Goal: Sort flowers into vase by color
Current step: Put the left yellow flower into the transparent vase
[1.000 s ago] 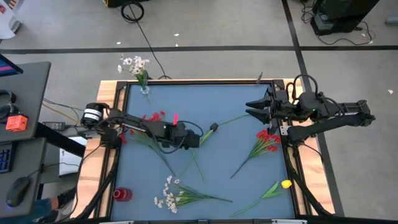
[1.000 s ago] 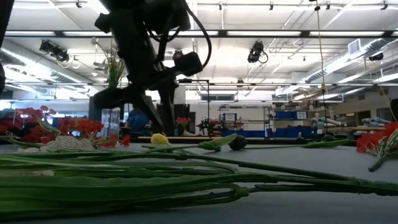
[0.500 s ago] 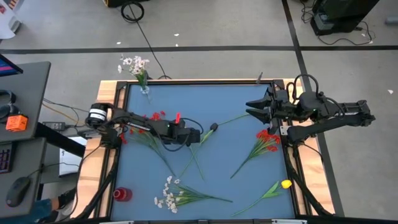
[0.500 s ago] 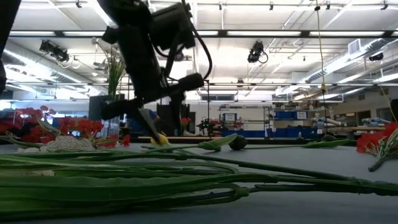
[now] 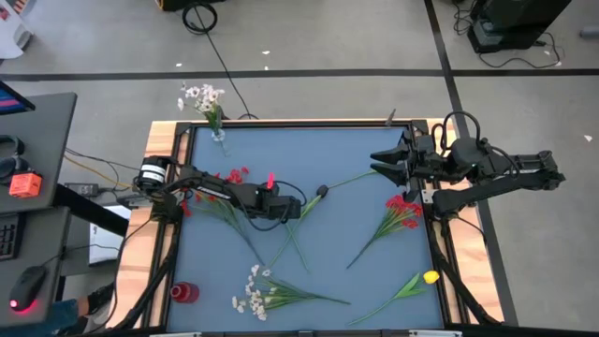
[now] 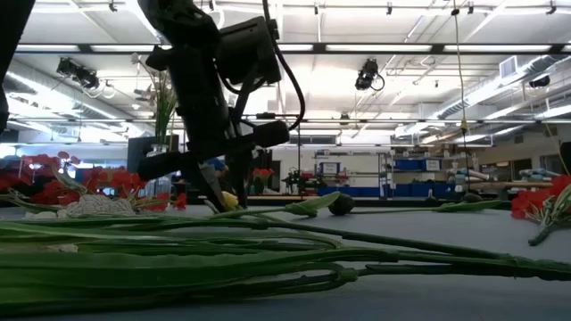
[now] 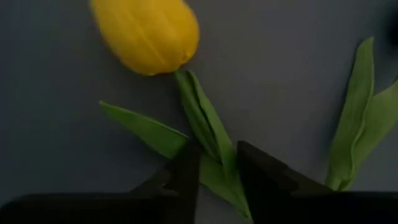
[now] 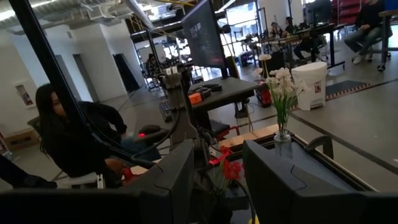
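**A:** Blue table (image 5: 374, 290), quick status. How far along is the sort?

**B:** Early, imo. Only one bunch is placed: white sprigs (image 5: 201, 96) stand in the clear vase (image 5: 217, 137) at a table corner on the left arm's side. Everything else lies flat.

**A:** Meaning?

**B:** Red cluster (image 5: 232, 175) by the left arm, bigger red bunch (image 5: 402, 211) near the right arm. White bunch (image 5: 253, 292) along the opposite edge from the vase, w/ a red container (image 5: 184, 292) at that corner and no stems showing in it. Dark bud (image 5: 321, 192) mid-table. Yellow bud (image 5: 430, 277) off toward the right-side corner.

**A:** Arms?

**B:** Left gripper (image 7: 216, 149) is low at mid-table, right over the green stem of a second yellow tulip (image 7: 146, 34), which lies on the table. It's not clamped yet, just straddling, with the jaws still closing. Right gripper (image 5: 376, 163) waits at its table edge, partly open, nothing in it.

**A:** So what's left?

**B:** Reds, yellows, dark and the other whites, i.e. most of it.
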You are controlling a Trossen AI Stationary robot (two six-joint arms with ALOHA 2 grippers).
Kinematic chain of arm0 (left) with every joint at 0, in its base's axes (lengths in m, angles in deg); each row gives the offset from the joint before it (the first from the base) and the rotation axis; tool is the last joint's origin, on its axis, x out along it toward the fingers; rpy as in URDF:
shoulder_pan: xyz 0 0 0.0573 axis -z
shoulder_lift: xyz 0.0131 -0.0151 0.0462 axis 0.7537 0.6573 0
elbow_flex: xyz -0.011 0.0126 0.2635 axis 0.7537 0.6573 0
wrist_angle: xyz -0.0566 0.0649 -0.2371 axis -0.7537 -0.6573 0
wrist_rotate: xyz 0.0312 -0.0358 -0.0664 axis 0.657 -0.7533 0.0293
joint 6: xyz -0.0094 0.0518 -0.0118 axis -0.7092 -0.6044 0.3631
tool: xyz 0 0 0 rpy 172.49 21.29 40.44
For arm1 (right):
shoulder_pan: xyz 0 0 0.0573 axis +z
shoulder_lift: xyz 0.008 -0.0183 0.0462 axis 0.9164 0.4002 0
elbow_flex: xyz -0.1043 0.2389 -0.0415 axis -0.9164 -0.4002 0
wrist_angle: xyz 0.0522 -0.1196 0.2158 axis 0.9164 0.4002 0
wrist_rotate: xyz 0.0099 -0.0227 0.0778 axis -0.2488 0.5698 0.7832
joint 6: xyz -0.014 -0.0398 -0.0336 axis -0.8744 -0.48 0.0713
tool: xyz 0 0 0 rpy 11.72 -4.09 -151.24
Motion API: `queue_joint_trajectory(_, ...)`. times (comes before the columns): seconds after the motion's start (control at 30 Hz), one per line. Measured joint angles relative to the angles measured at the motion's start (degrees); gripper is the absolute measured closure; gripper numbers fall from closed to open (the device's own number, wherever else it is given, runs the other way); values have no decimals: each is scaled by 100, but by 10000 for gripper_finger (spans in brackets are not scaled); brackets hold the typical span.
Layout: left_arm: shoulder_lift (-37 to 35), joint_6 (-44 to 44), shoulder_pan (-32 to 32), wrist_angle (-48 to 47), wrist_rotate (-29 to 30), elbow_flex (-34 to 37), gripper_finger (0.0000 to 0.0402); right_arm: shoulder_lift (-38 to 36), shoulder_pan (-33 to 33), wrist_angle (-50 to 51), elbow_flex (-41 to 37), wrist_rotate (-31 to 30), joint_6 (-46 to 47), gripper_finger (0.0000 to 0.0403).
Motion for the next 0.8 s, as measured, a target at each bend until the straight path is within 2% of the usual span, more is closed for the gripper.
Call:
queue_joint_trajectory(0.17, 8, -136, -2, 74, 4, 4, 375, 2, 0, 0, 0, 0, 0, 256)
queue_joint_trajectory(0.23, 8, -147, -2, 89, 4, 2, 391, 2, 0, 0, 0, -1, -2, 256)
queue_joint_trajectory(0.6, -632, -286, 48, -76, 72, 31, 391, 0, 0, -2, 2, 0, 0, 256)
queue_joint_trajectory(0.8, -1103, -676, 48, -402, 432, -125, 391, 1, 0, -35, 4, 0, -1, 256)
